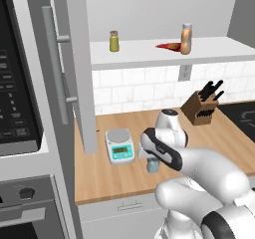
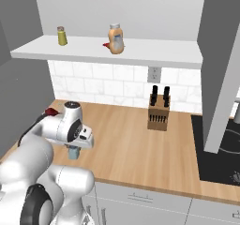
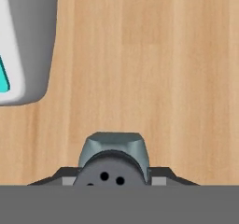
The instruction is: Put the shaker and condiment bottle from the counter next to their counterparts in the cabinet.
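Wood-plank counter (image 1: 99, 171) under white-tiled wall; claw (image 3: 114, 181) clamped on shaker (image 3: 114, 148)

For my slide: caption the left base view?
Gripper closed on the shaker on the counter beside a scale.

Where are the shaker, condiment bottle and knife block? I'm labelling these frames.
shaker (image 3: 113, 150), hand view, blue-grey body.
condiment bottle (image 1: 186, 41), left base view, orange body.
knife block (image 2: 158, 116), right base view, wooden front.
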Tool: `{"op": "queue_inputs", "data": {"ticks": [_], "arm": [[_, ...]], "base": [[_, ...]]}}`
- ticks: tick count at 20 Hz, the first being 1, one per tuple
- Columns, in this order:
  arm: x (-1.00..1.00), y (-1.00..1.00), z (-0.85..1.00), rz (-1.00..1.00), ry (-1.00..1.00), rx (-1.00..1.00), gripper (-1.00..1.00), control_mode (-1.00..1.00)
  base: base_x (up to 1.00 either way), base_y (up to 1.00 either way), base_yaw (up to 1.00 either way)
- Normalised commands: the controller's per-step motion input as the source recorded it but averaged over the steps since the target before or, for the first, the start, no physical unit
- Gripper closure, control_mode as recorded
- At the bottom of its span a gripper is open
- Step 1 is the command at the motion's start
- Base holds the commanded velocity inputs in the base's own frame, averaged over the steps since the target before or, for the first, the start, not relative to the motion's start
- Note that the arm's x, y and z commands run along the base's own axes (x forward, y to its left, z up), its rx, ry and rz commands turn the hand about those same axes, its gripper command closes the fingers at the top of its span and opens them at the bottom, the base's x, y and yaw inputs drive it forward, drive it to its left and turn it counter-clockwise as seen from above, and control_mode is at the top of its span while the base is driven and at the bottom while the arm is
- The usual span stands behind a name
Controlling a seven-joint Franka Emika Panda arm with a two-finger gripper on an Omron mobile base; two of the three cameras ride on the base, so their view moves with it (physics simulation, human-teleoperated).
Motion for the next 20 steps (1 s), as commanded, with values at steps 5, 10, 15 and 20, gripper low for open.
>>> {"op": "queue_inputs", "data": {"ticks": [5, 10, 15, 20], "arm": [[-0.06, -0.07, -0.43, -0.05, 0.00, 0.01, 1.00, -1.00], [-0.03, -0.01, -0.15, -0.05, 0.00, 0.00, 1.00, -1.00], [0.00, 0.00, 0.33, -0.03, -0.07, 0.00, 1.00, -1.00], [0.00, 0.00, 0.65, 0.00, -0.08, 0.00, 1.00, -1.00]], "base": [[0.00, 0.00, 0.00], [0.00, 0.00, 0.00], [0.00, 0.00, 0.00], [0.00, 0.00, 0.00]]}}
